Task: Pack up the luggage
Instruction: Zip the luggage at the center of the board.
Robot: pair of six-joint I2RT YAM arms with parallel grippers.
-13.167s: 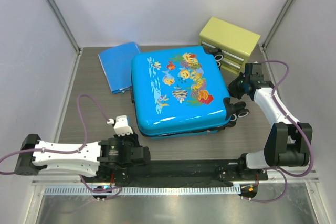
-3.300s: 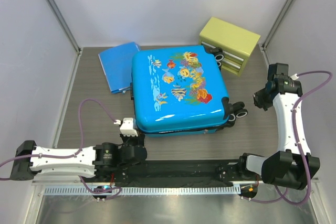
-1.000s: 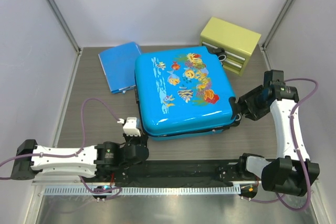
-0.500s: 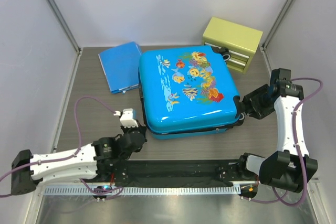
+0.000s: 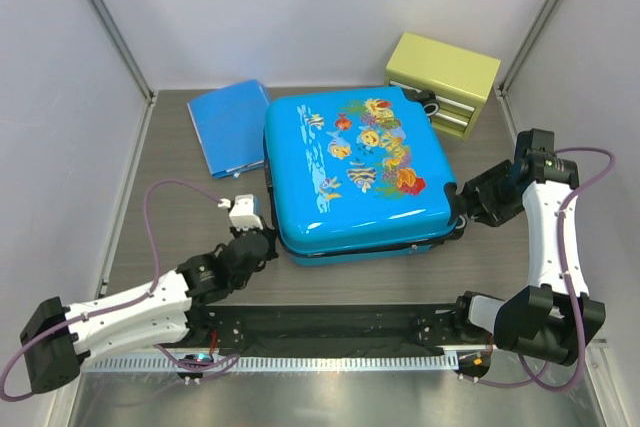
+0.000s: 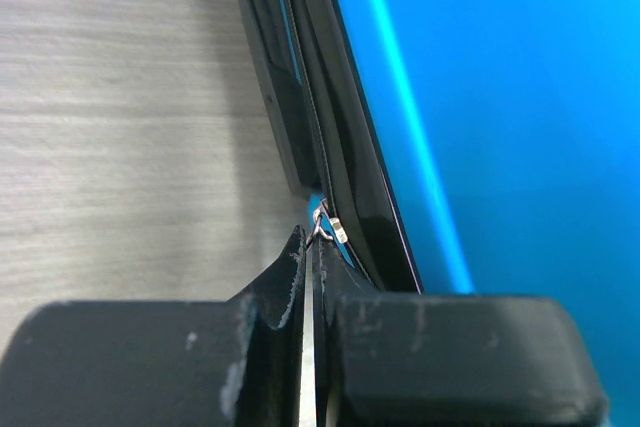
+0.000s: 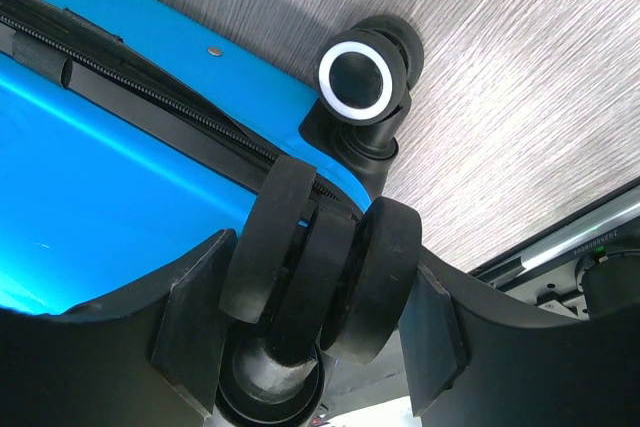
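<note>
Overhead view. The luggage (image 5: 355, 172), a bright-blue hard shell printed with cartoon fish, lies flat and closed on the desk (image 5: 180, 207), printed face up. All positions below are given from the luggage.

(a) My left tool (image 5: 262, 239) sits at the near-left corner, low against the seam between the two shells. In the left wrist view, the fingers of my left tool (image 6: 312, 257) are pressed together with only a hairline between them. A small metal zipper pull (image 6: 325, 224) is caught at their tips. It hangs from the dark zipper band, which runs away along the blue shell.

(b) My right tool (image 5: 470, 205) is at the near-right corner, where the black wheels stick out. In the right wrist view, my right tool (image 7: 318, 252) is clamped around the twin wheel (image 7: 315, 282), with one finger touching each outer tyre. The jaws stand fairly wide because the wheel fills the gap. A second wheel (image 7: 360, 77), ringed in white, stands just beyond on the same corner, free of my fingers.

(c) A flat blue folder (image 5: 228, 127) lies just beside the far-left edge. A yellow-green drawer box (image 5: 442, 82) stands at the far-right corner. I cannot tell whether it touches the shell.
</note>
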